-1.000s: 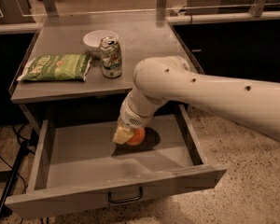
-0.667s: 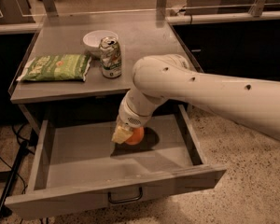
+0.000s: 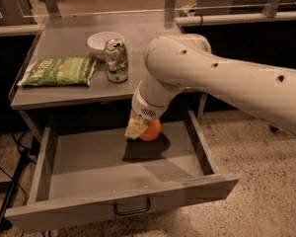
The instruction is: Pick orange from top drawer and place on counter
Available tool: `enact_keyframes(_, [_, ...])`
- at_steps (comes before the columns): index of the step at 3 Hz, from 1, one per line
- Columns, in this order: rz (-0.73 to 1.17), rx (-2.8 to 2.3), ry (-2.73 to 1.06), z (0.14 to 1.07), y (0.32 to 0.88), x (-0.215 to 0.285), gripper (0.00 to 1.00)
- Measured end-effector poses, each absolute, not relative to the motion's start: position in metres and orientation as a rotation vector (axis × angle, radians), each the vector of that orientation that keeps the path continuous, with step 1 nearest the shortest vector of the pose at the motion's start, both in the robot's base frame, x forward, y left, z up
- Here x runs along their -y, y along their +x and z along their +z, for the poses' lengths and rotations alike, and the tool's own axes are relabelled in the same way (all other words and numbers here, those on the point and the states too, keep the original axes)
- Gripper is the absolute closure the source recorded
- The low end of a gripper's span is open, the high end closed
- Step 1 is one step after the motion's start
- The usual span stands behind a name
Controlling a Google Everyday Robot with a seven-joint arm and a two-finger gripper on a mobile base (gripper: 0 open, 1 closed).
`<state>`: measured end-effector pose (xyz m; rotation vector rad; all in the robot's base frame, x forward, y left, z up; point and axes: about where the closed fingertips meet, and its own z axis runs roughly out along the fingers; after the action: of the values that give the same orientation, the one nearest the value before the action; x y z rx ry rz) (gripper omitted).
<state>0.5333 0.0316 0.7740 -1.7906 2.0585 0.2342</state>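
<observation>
You see the gripper [image 3: 139, 129] closed around the orange [image 3: 151, 130], holding it just above the floor of the open drawer [image 3: 89, 162], near the drawer's back, so it can rise clear toward the counter [image 3: 64, 38].

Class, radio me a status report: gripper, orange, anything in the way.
Gripper shut on orange, inside open top drawer. Orange off drawer floor. Can, bowl, bag on counter.
</observation>
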Motion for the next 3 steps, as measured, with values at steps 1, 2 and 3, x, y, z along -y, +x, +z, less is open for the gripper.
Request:
enact_keyframes(1, [0.152, -2.076, -1.755, 0.812, 0.543, -0.014, 1.00])
enact_keyframes(2, [0.148, -2.077, -1.753, 0.815, 0.544, -0.013, 1.00])
enact_keyframes(3, [0.170, -2.078, -1.754, 0.820, 0.556, -0.011, 1.00])
